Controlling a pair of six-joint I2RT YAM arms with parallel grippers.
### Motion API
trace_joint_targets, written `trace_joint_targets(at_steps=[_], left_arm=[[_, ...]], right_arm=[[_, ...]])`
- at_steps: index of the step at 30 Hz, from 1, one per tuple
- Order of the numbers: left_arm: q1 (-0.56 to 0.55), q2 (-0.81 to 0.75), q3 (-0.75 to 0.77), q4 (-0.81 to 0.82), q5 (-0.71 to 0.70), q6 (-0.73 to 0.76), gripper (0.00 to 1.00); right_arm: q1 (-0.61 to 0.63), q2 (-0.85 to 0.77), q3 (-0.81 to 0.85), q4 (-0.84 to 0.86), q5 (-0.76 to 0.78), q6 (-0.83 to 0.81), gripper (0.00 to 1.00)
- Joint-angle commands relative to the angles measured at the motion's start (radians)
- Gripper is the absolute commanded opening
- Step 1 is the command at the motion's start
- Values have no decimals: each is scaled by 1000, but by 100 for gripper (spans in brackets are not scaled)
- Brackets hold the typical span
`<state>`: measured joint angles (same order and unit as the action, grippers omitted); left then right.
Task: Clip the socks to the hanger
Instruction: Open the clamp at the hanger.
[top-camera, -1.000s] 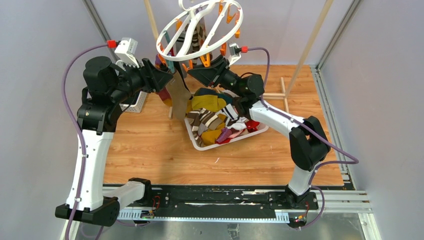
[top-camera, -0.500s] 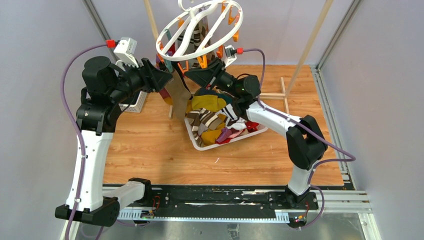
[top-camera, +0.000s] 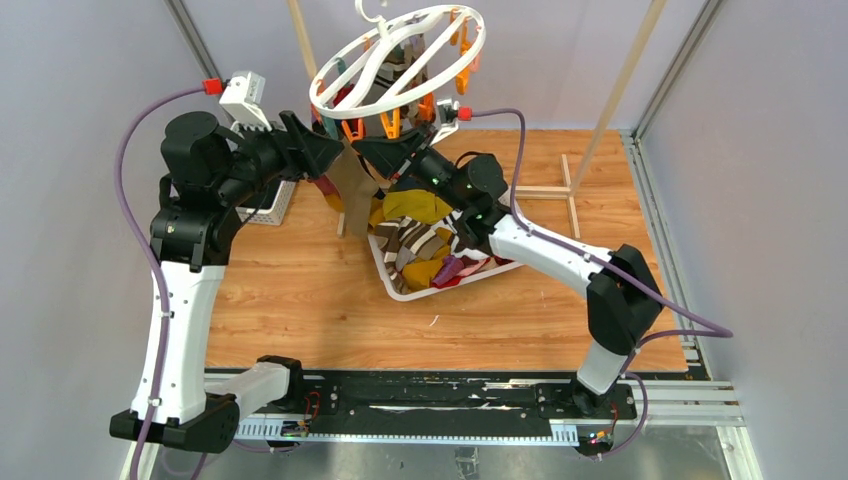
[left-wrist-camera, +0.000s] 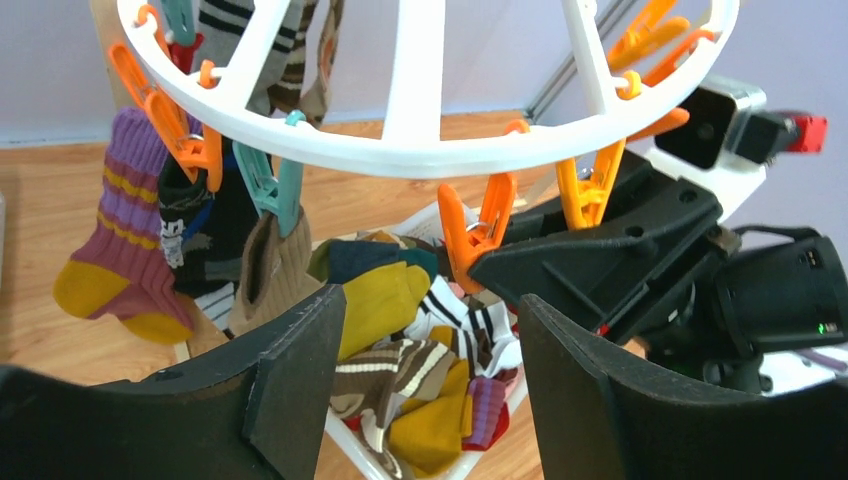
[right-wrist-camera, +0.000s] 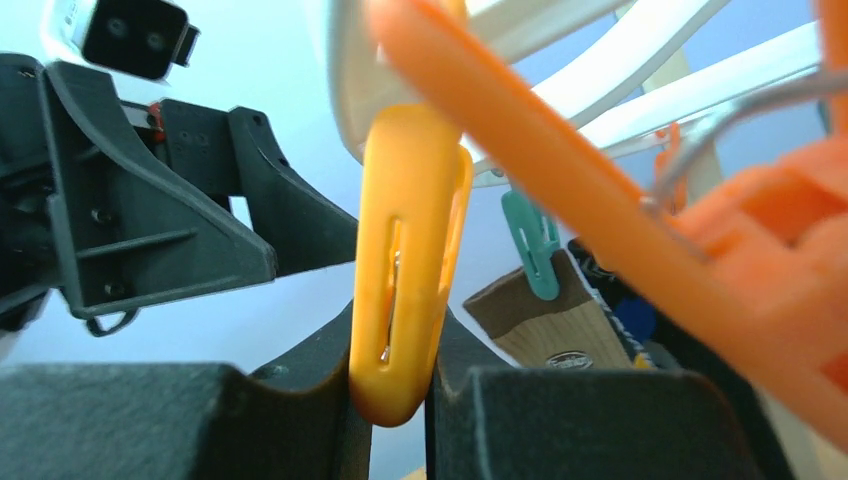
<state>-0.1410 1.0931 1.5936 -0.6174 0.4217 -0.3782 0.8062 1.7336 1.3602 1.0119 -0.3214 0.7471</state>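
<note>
The right claw (right-wrist-camera: 398, 395) pinches an orange clip (right-wrist-camera: 405, 250) hanging from the hanger (left-wrist-camera: 420, 155). The left claw (left-wrist-camera: 430, 380) gapes wide, empty.

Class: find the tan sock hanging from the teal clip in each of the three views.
Top external: tan sock, upper middle, left of centre.
Left wrist: lower left, under the teal clip.
Right wrist: lower right, under the same clip.
Shared landmark: the white hanger ring.

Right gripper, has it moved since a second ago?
Yes. The right gripper has shifted left above the white basket, and its fingers pinch an orange clip.
</note>
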Motion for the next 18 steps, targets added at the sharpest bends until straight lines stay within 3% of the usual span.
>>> trace_joint_targets(at_steps=[1,7,18], left_arm=[[-3,4,43,23,-45,-43,69],[-3,37,54,56,-36,-87,71],[-3,128,81,119,46,-142,68]], right_arm=[[65,-38,28,-137,169,-228,0],[121,-32,67,-195,261,-357,0],[128,-3,106,-220,260,-369,0]])
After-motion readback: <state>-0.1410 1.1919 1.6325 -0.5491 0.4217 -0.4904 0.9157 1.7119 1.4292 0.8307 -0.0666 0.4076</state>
